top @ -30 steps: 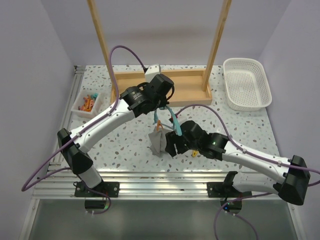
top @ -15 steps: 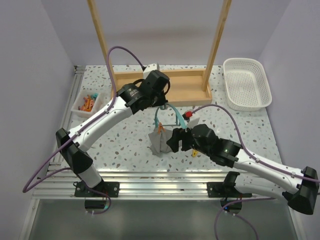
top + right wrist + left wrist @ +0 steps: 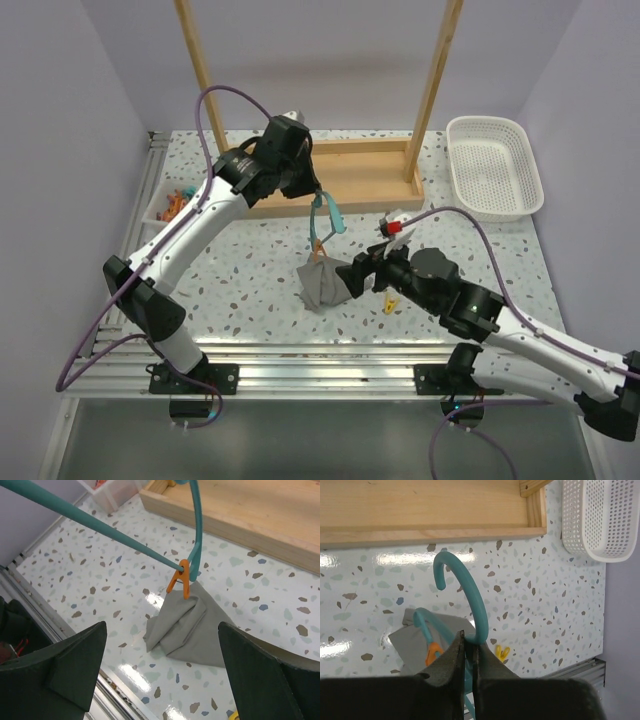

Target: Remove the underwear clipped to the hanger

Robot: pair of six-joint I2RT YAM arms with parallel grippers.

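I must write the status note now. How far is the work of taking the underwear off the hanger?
Done: the left gripper holds the hanger below its hook; a yellow clip lies loose on the table. In hand: the right gripper is open, facing the underwear. Left: nothing to unclip; the underwear is off the hanger.

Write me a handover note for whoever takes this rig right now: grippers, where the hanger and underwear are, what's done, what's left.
Left gripper: shut on the hanger just below its hook, holding it above the table.
Right gripper: open and empty, close beside the underwear.
Underwear: off the hanger, lying on the table below the empty orange clip.
Yellow clip: loose on the table.
Done: hanger lifted and held.
Left: nothing to unclip; the underwear is already free.
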